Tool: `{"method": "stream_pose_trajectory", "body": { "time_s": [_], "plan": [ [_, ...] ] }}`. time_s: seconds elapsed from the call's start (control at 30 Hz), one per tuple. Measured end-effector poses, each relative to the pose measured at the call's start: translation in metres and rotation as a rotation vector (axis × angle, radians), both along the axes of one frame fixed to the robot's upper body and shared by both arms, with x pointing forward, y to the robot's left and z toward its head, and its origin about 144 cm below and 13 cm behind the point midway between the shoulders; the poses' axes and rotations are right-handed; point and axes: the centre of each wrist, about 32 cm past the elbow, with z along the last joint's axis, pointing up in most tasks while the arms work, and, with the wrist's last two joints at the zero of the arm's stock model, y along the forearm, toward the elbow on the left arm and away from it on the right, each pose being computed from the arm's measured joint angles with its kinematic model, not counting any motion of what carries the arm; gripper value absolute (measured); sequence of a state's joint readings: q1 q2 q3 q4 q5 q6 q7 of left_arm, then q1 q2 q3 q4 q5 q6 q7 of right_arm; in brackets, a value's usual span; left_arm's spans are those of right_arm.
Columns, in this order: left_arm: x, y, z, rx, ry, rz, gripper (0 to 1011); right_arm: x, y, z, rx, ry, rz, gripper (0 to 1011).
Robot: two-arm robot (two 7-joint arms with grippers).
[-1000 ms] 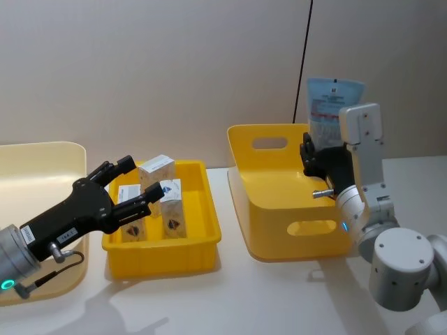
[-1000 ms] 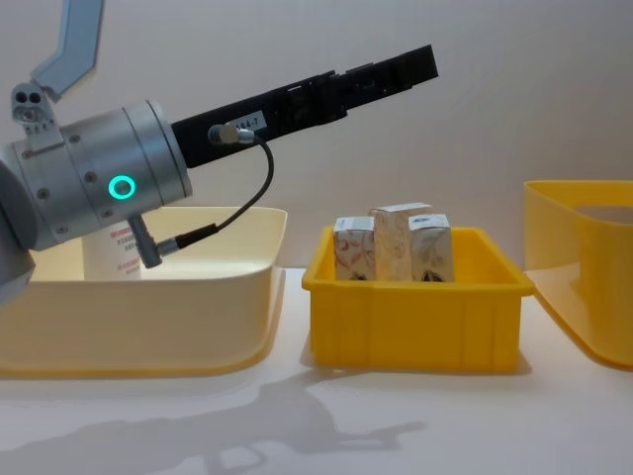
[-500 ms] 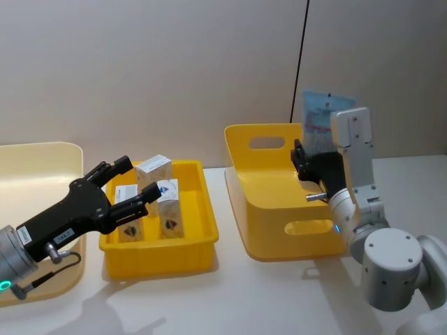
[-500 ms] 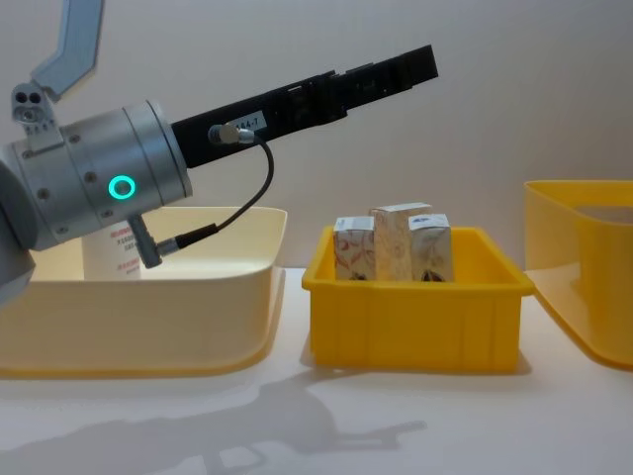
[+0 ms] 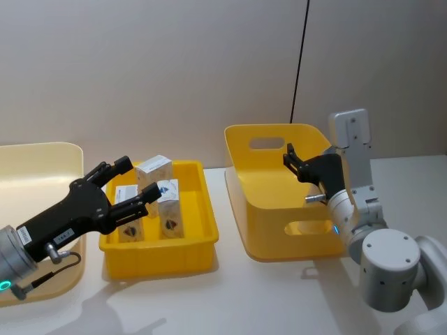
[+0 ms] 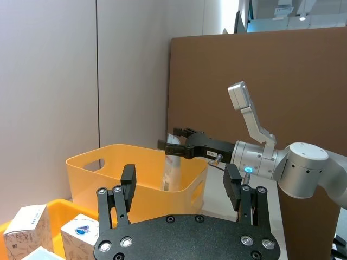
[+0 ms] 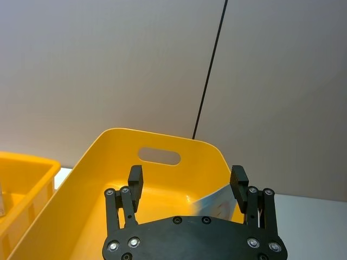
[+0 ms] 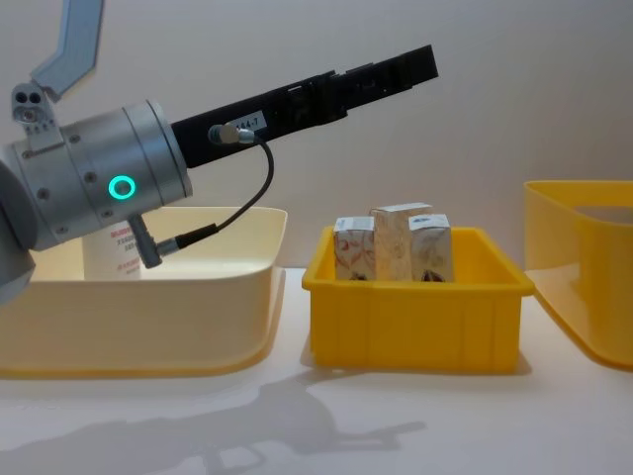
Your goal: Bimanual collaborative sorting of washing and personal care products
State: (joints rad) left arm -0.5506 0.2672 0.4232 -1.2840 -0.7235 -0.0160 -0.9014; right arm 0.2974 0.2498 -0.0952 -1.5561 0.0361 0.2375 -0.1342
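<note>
A pale blue tube [image 7: 214, 205] stands leaning inside the deep yellow bin [image 5: 272, 202], also seen as the tube [image 6: 173, 172] in the left wrist view. My right gripper [image 5: 288, 156] hovers over that bin, open and empty, its fingers [image 7: 135, 176] spread above the tube. Small pale cartons [image 5: 156, 168] stand upright in the shallow yellow tray [image 5: 188, 248]; from the chest they show as three cartons [image 8: 396, 242]. My left gripper [image 5: 140, 179] hangs open just above the cartons, touching none.
A cream bin [image 8: 148, 297] sits at the far left with a white bottle [image 8: 117, 252] inside, partly behind my left arm [image 8: 99, 183]. A black cable [image 5: 300, 63] runs down the wall behind the deep bin. Bare white table lies in front of the containers.
My right gripper has let go of the blue tube, which now stands down inside the deep yellow bin. The right gripper dipped lower over the bin. The left arm stayed still.
</note>
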Motion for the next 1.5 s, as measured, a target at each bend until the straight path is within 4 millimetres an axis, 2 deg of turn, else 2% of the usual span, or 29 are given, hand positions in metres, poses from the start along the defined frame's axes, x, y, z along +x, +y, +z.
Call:
{"method": "stream_pose_trajectory", "body": {
  "time_s": [0.73, 1.5],
  "plan": [
    [0.000, 0.000, 0.000, 0.000, 0.000, 0.000, 1003, 0.000, 0.000, 0.000, 0.001, -0.009, 0.006, 1001],
    [-0.006, 0.000, -0.004, 0.033, 0.011, 0.056, 1004, -0.013, -0.002, 0.000, 0.063, -0.202, 0.273, 1001]
  ]
}}
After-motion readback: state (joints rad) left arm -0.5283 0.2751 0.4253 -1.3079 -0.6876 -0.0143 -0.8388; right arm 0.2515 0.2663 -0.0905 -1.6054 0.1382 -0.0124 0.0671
